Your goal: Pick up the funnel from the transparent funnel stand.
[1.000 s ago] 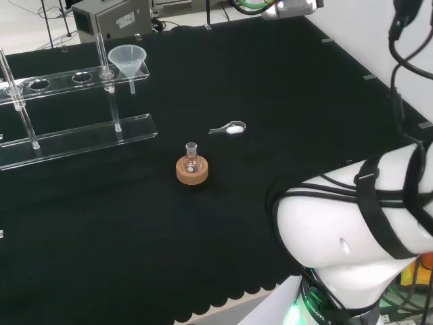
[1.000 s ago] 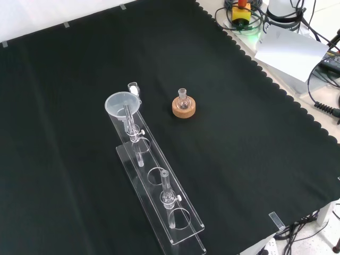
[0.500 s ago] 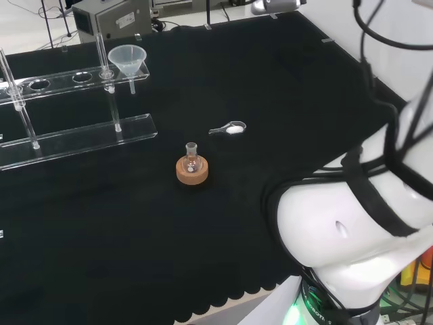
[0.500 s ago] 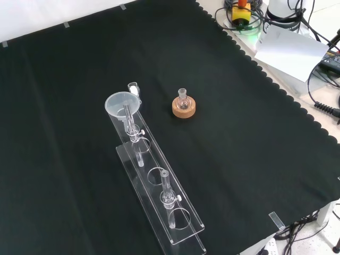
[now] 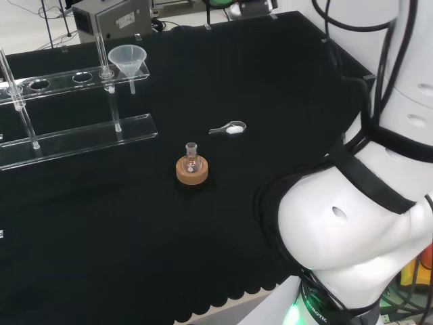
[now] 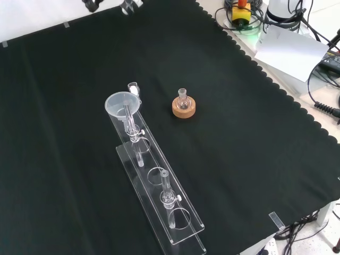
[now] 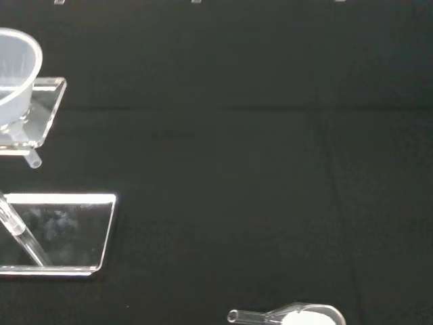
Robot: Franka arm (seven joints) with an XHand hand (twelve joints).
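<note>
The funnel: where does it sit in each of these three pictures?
Head view: the funnel is upper left, at the right end of the clear stand.
Front view: funnel left of centre, at the stand's far end.
Wrist view: funnel at the edge.
Shared landmark: the small spoon nearby.

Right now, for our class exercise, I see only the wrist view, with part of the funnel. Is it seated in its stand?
Observer: Yes. In the head view the funnel sits upright in the end hole of the stand.
Operator: What else is on the cloth?
Observer: A small flask on a cork ring, apart from the stand.
Operator: Where is the hand?
Observer: The hand is at the front view's top edge, well short of the funnel.
</note>
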